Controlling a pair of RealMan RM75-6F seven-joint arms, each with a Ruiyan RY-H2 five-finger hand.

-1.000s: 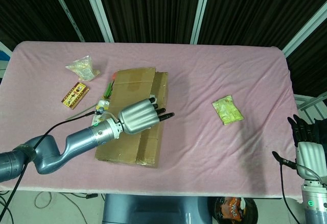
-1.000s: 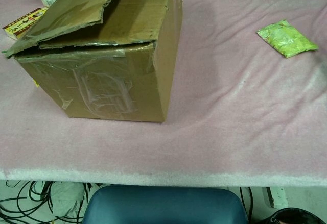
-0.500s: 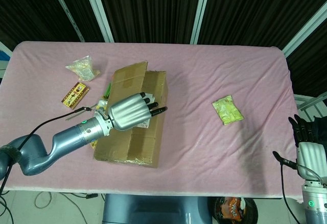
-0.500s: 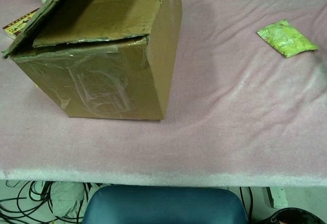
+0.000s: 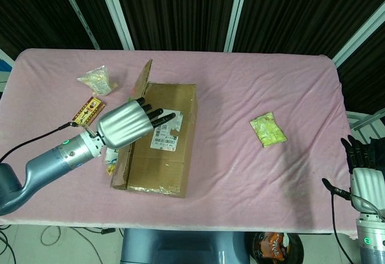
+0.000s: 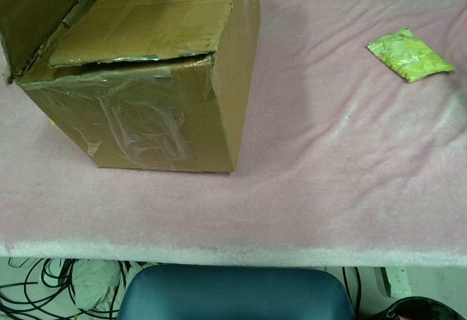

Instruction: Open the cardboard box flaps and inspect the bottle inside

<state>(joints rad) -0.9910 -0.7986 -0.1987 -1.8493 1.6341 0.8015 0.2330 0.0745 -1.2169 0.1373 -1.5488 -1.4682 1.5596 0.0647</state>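
Observation:
The cardboard box stands left of centre on the pink cloth. Its left flap is raised nearly upright, and in the chest view the same left flap stands up at the far left of the box. The right flap, bearing a white label, still lies flat over the top. My left hand hovers at the raised flap with its fingers stretched out over the box's left half, holding nothing. My right hand is low at the bottom right, off the table, fingers extended. No bottle shows; the box interior is hidden.
A green packet lies right of the box, also seen as the green packet in the chest view. A clear bag and a small yellow-red carton lie at the left. Some items sit against the box's left side.
The left flap has swung from lying almost flat to standing nearly upright. My left hand has moved left and up with it. The right hand has not moved.

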